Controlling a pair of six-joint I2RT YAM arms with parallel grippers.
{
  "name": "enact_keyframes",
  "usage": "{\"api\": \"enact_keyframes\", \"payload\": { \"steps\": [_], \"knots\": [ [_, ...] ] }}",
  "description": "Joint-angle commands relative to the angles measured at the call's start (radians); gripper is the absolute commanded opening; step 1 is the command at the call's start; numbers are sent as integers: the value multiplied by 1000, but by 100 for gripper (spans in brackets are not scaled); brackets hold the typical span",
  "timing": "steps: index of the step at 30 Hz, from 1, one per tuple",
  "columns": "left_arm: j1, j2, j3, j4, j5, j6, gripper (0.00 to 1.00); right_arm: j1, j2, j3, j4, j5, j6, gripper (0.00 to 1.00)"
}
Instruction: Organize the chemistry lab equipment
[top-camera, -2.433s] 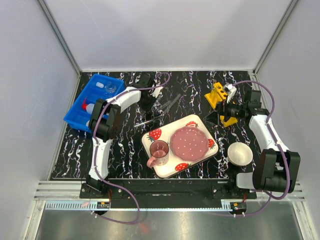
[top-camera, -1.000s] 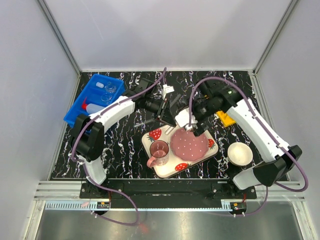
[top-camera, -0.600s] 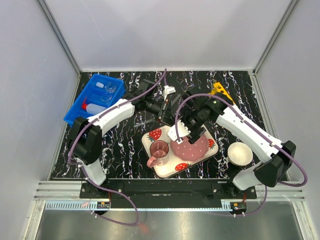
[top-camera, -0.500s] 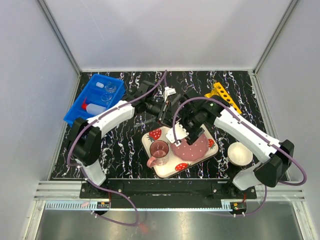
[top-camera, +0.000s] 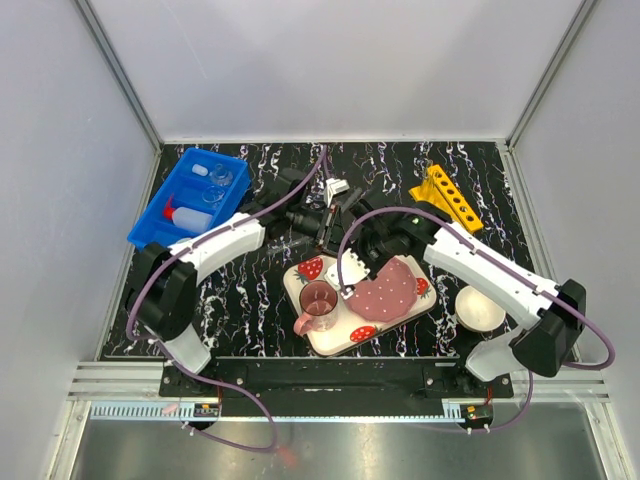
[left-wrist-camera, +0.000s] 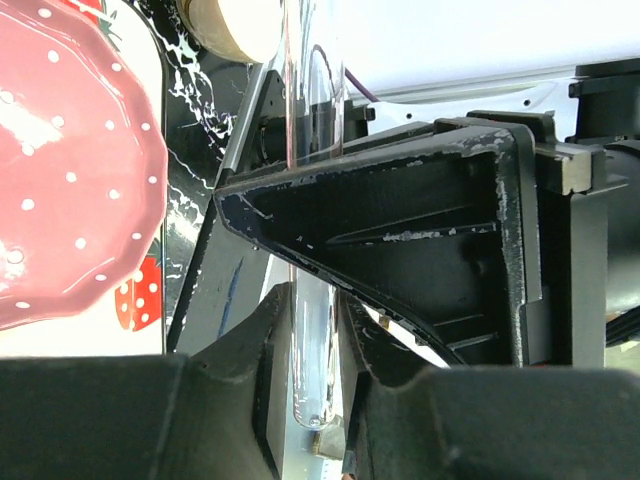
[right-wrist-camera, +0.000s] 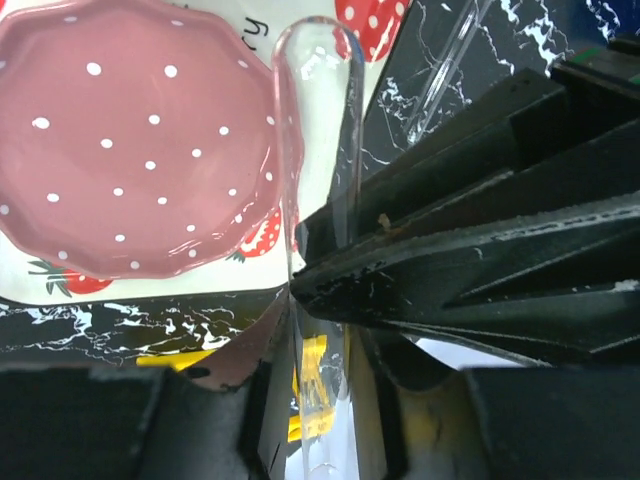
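At the strawberry-print tray's (top-camera: 335, 340) far edge, the left gripper (left-wrist-camera: 310, 320) and right gripper (right-wrist-camera: 315, 345) meet. Both jaw pairs clamp one glass tube (right-wrist-camera: 315, 120).

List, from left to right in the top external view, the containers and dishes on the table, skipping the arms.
blue bin → pink cup → pink dotted plate → white bowl. The yellow holed rack is left out because it overlaps plate and bowl sideways.
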Motion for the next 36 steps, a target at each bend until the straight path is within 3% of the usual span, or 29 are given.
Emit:
{"api": "enact_keyframes", "payload": {
  "steps": [1,12,16,19,22,27,33,34,36],
  "knots": [
    [8,-89,-13,153,-26,-91,27,15,-42,14,-2,-11,64,29],
    [158,-349,-146,220,-186,-149,66,-5,-99,60,-26,-184,338,25],
    [235,-495,-227,177,-337,-69,72,-71,-120,71,-12,-317,455,25],
    [241,-637,-324,220,-504,-11,84,-169,-135,78,52,-460,615,25],
    [232,-801,-478,382,-659,-3,99,-289,-163,55,163,-613,838,26],
    [145,-948,-673,634,-862,-16,99,-478,-197,-64,447,-852,1390,27],
    [-73,-793,-640,762,-914,9,99,-646,-218,-282,1004,-975,2062,27],
    [-92,-772,-625,766,-927,17,99,-662,-218,-316,1175,-979,2237,26],
    [-136,-700,-577,788,-951,17,99,-708,-218,-403,1297,-974,2372,27]
  ]
}}
